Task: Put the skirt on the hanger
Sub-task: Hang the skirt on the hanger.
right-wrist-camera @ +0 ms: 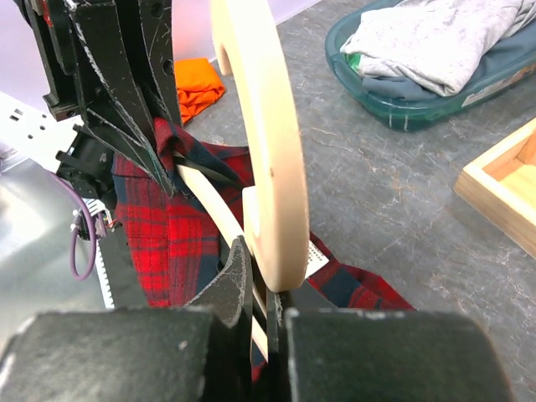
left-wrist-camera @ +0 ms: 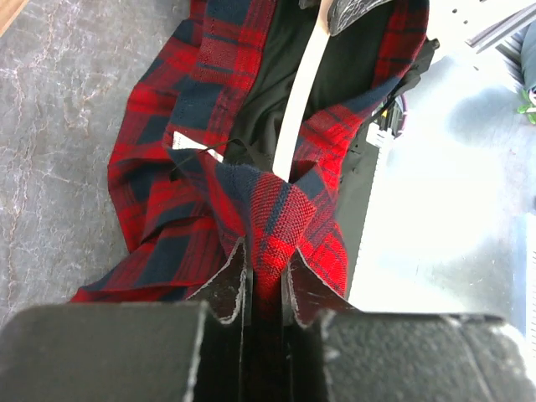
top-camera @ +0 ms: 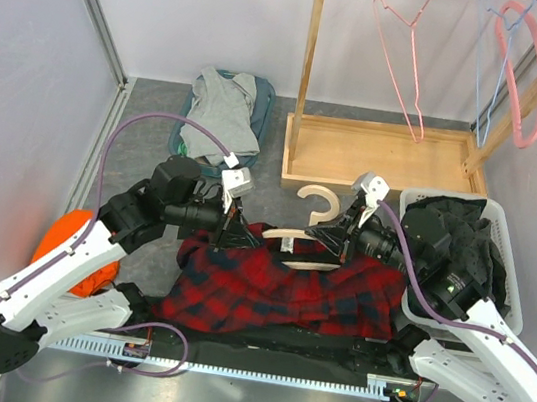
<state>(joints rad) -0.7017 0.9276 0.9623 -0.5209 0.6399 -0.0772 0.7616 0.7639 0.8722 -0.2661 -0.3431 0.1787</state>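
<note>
My left gripper point(left-wrist-camera: 266, 264) is closed on the skirt point(left-wrist-camera: 159, 176), and my right gripper point(right-wrist-camera: 264, 283) clamps the hanger point(right-wrist-camera: 260, 126); a hard pull may slip the cloth free.

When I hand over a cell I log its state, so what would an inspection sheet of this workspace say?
Surface: grey table, partly covered by cloth.
Job's things: plaid skirt lies spread near the arms; wooden hanger at its waist opening.
Clutter: grey garment in teal tub; orange cloth; basket of dark clothes.
Grippers: left gripper jaws shut on skirt; right gripper jaws shut on hanger.
Cables: purple cable looping off each arm.
Surroundings: wooden rack with pink hanger; pale walls.
</note>
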